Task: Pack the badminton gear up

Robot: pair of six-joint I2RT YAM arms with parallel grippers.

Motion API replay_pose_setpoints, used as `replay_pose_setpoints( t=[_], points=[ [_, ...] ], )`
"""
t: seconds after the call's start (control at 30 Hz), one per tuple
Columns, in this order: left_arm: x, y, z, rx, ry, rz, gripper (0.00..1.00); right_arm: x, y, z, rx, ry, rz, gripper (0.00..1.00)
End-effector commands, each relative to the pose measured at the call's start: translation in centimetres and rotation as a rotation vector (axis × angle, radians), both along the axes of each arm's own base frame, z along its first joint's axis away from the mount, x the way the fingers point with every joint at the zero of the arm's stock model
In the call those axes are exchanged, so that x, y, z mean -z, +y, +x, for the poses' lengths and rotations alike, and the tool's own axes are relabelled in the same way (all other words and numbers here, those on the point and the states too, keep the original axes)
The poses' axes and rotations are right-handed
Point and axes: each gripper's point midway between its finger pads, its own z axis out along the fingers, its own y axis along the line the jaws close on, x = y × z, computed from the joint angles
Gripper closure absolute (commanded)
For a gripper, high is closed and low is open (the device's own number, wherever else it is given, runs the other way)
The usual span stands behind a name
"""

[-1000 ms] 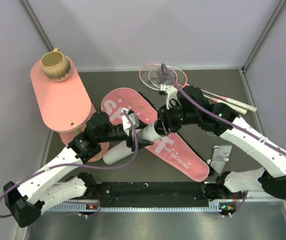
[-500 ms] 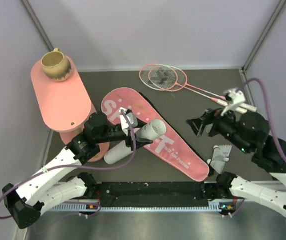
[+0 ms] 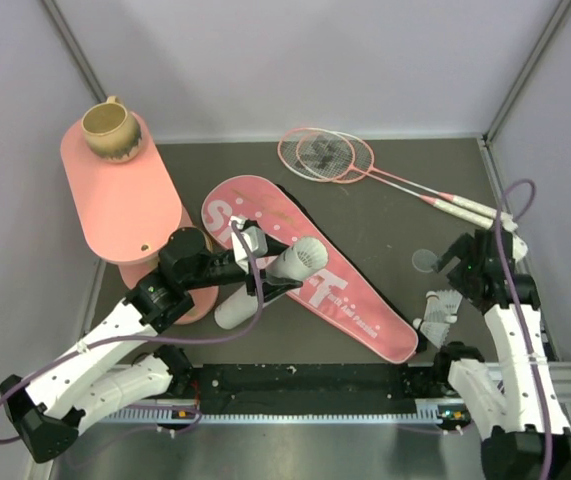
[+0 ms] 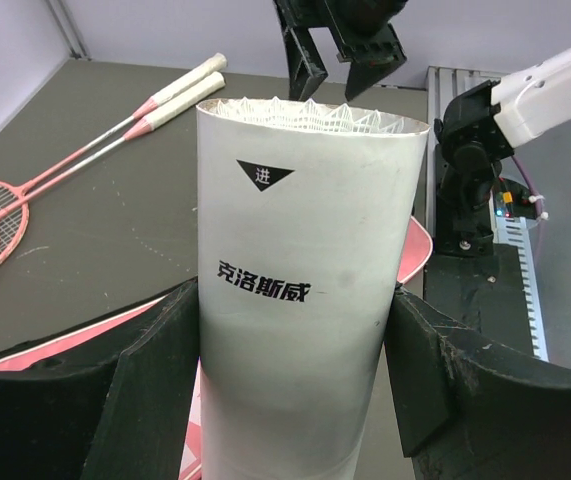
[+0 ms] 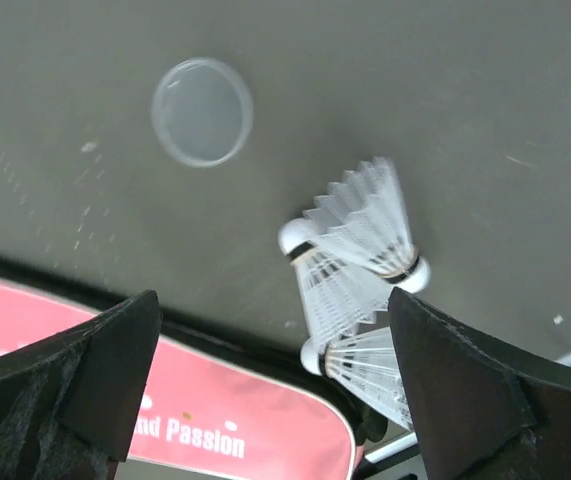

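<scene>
My left gripper (image 3: pixel 262 262) is shut on the long white tube (image 3: pixel 287 268) and holds it tilted above the pink "SPORT" bag (image 3: pixel 350 305). In the left wrist view the tube (image 4: pixel 305 280) fills the space between the fingers (image 4: pixel 150 370), and white feathers (image 4: pixel 310 115) show in its open mouth. My right gripper (image 3: pixel 462 268) is open and empty, hovering above the table at the right. Several white shuttlecocks (image 5: pixel 360 240) lie under it, by the bag's narrow end (image 5: pixel 235 420); they also show in the top view (image 3: pixel 440 310). Two pink rackets (image 3: pixel 327 155) lie at the back.
A clear round lid (image 3: pixel 425 261) lies on the table left of the right gripper; it also shows in the right wrist view (image 5: pixel 202 110). A pink oval table (image 3: pixel 125 200) with a tan mug (image 3: pixel 110 130) stands at the left. The rail (image 3: pixel 305 385) runs along the near edge.
My right arm has drawn back from the tube's mouth to the right side and now hangs over the shuttlecocks. My left gripper still holds the tube, shifted slightly.
</scene>
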Motion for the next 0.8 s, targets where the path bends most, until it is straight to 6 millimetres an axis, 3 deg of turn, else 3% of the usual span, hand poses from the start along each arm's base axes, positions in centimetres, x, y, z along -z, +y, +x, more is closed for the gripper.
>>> replay_pose_setpoints(
  t=[0.0,0.07,0.2,0.43,0.63,0.77],
  points=[
    [-3.3,0.0,-0.9,0.032,-0.067,-0.098,0.93,0.9,-1.8,-0.7,0.210,0.007,0.110,0.06],
    [-3.6,0.1,-0.9,0.027,-0.066,-0.105,0.94,2.8,-3.5,-2.2,0.347,0.151,0.070,0.05],
    [-4.1,0.3,-1.2,0.029,-0.062,-0.125,0.94,3.9,-5.4,-3.3,0.464,0.332,-0.013,0.01],
    [-4.6,0.4,-1.7,0.044,-0.064,-0.146,0.94,4.4,-5.0,-1.4,0.478,0.408,0.029,0.04],
    [-4.8,0.5,-2.0,0.051,-0.068,-0.156,0.95,5.1,-5.0,-0.6,0.520,0.443,0.048,0.16],
    [-5.0,0.5,-2.1,0.053,-0.075,-0.162,0.95,6.3,-4.9,-1.0,0.541,0.498,0.046,0.18]
  ],
)
